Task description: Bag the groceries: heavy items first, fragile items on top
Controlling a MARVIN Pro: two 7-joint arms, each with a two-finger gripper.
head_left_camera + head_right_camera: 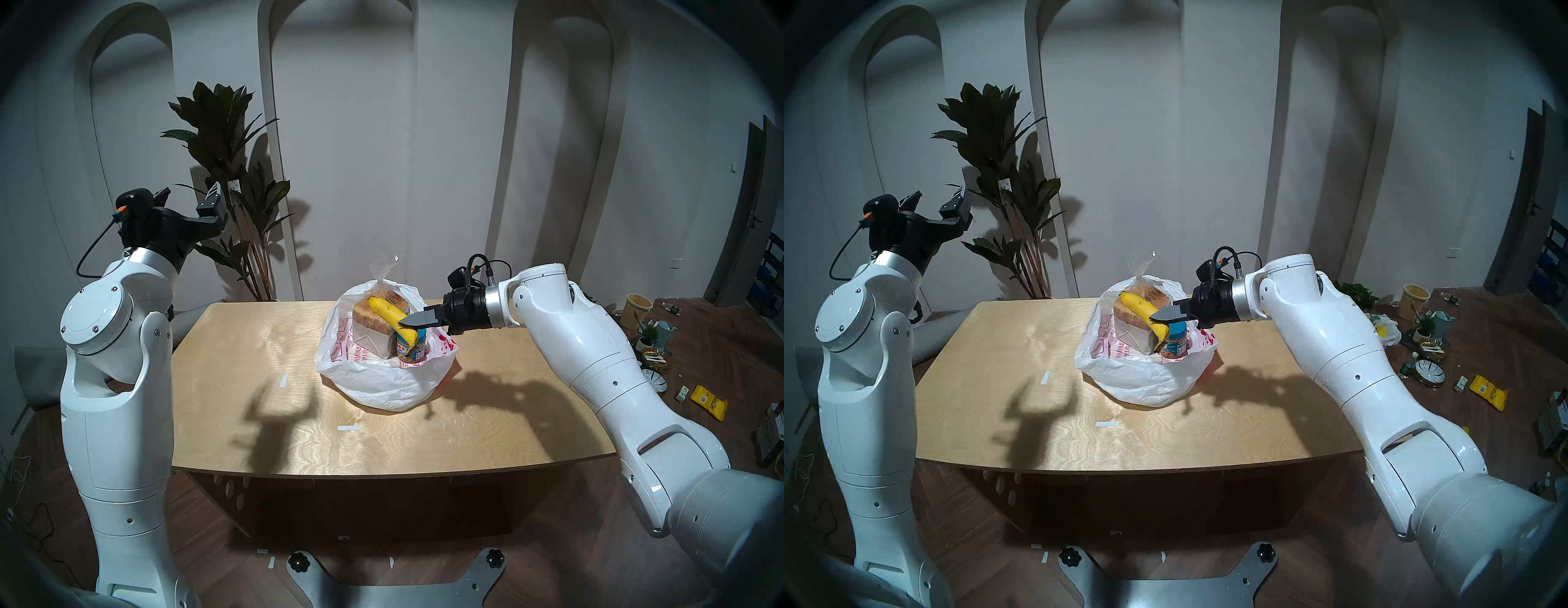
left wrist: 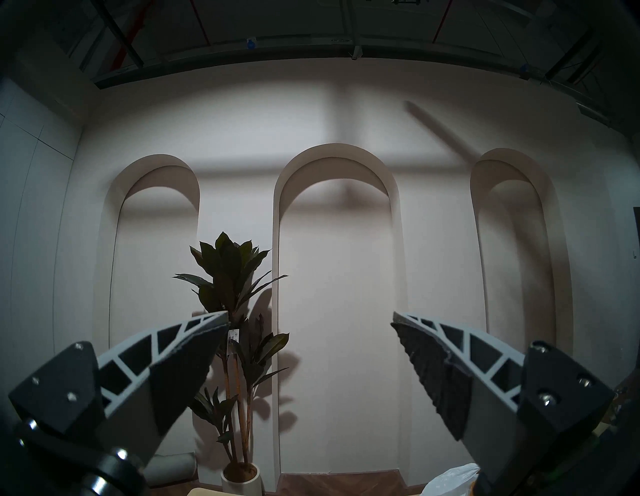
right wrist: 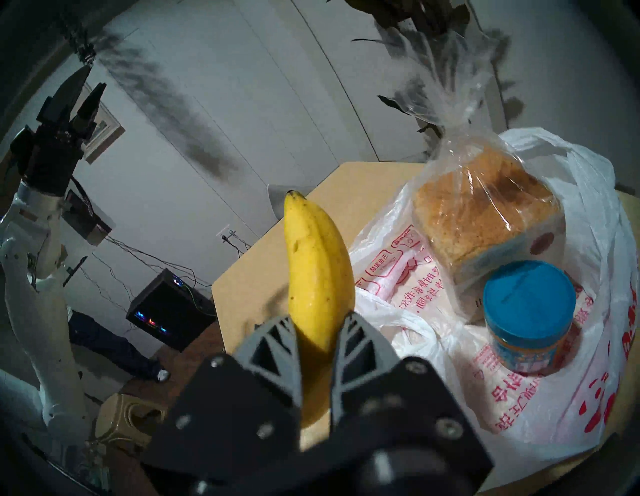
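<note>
Left arm: raised off the table's left side, well away from the groceries.
Left gripper (image 1: 189,199): fingers spread wide apart, nothing between them, pointed at the back wall and plant (image 1: 237,178).
Table (image 1: 263,424): bare wood in front, only tape marks.
Bag (image 1: 373,382): white plastic, mouth slumped open, toward the far middle of the table.
Loaf (image 1: 373,316): upright inside, at the back of the bag.
Jar (image 1: 413,348): inside, just beside the loaf, blue lid up.
Banana (image 1: 392,318): held above the bag, slanting across loaf and jar.
Right gripper (image 1: 409,323): clamped together on the banana's lower half.
Doing it well: I'd lower it gently onto the loaf or lid, then let go; a drop would likely bruise it.
</note>
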